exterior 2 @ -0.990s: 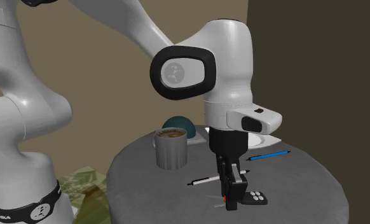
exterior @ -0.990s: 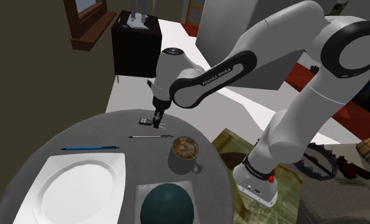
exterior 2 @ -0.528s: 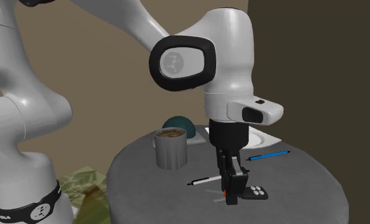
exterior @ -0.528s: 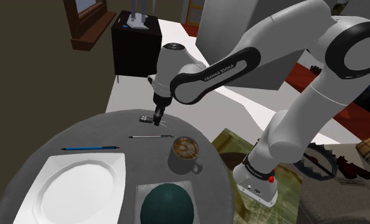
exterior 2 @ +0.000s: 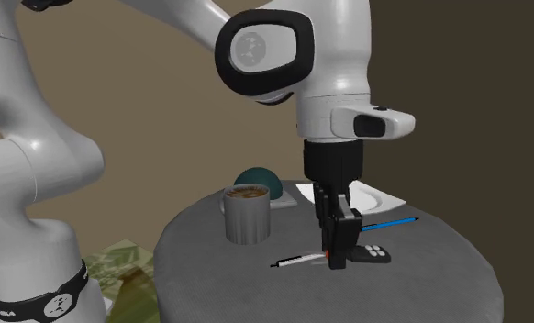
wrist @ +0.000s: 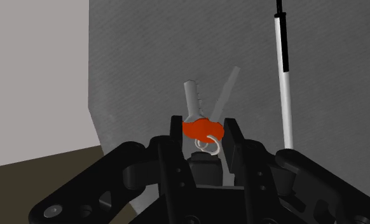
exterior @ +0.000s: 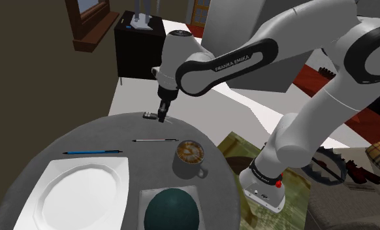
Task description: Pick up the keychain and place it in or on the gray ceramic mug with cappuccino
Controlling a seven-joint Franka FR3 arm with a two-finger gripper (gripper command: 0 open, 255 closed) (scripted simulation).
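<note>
The keychain (wrist: 203,129) is clamped at its red part between the pincer's (exterior 2: 335,255) black fingers, a key dangling past the tips over the grey table (exterior: 84,140) — the grey mug (exterior: 190,157) stands well apart from the pincer, a white pen (exterior: 156,140) between them.

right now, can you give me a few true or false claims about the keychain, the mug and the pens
The end effector is shut on the keychain. True.
The mug is empty. False: it holds a brown foamy drink.
The keychain sits in the mug. False: it is in the end effector, apart from the mug.
A blue pen lies near the white plate. True.
</note>
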